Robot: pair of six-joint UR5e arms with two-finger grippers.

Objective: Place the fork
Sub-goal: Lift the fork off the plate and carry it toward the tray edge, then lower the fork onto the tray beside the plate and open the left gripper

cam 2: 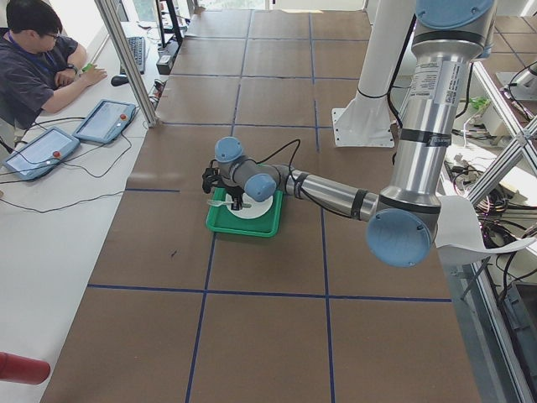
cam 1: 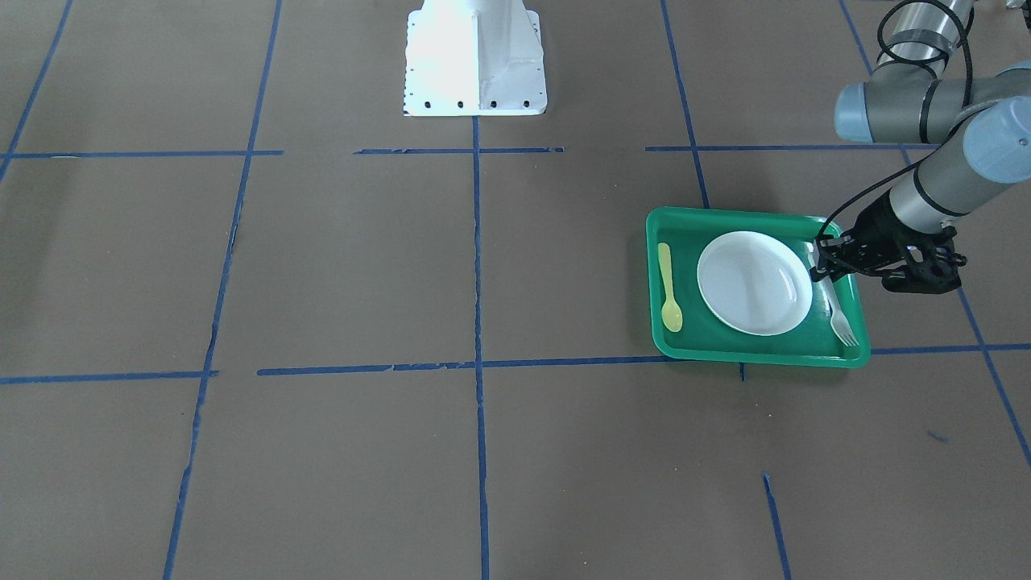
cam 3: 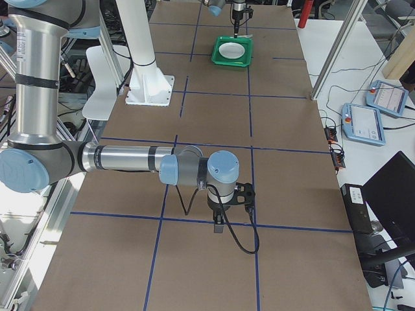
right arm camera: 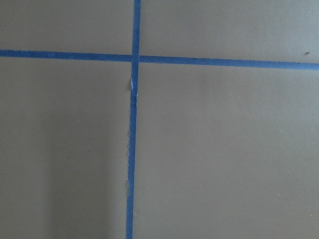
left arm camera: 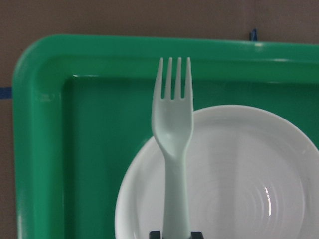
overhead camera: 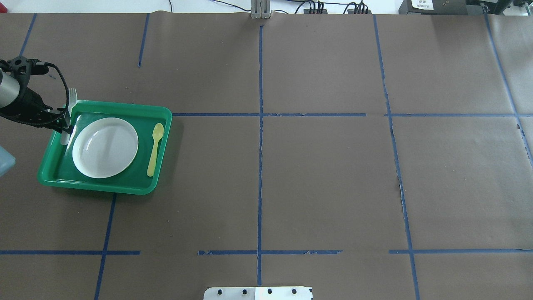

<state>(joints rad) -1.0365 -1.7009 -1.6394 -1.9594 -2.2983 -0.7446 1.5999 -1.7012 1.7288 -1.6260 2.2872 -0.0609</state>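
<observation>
The pale white plastic fork (left arm camera: pixel 172 129) is held by its handle in my left gripper (left arm camera: pixel 172 235), tines pointing away from the wrist. It hangs over the green tray (left arm camera: pixel 40 124), by the edge of the white plate (left arm camera: pixel 239 189). In the front-facing view the left gripper (cam 1: pixel 823 266) is at the tray's (cam 1: pixel 668 225) right side, and the fork (cam 1: pixel 842 322) runs along the plate (cam 1: pixel 753 282). A yellow spoon (cam 1: pixel 668 290) lies on the plate's other side. My right gripper (cam 3: pixel 219 228) shows only in the exterior right view, far from the tray; I cannot tell whether it is open or closed.
The robot's white base (cam 1: pixel 475 56) stands at the middle of the table's edge. Blue tape lines cross the brown table cover (right arm camera: pixel 133 149). An operator (cam 2: pixel 33 59) sits at a side desk with tablets.
</observation>
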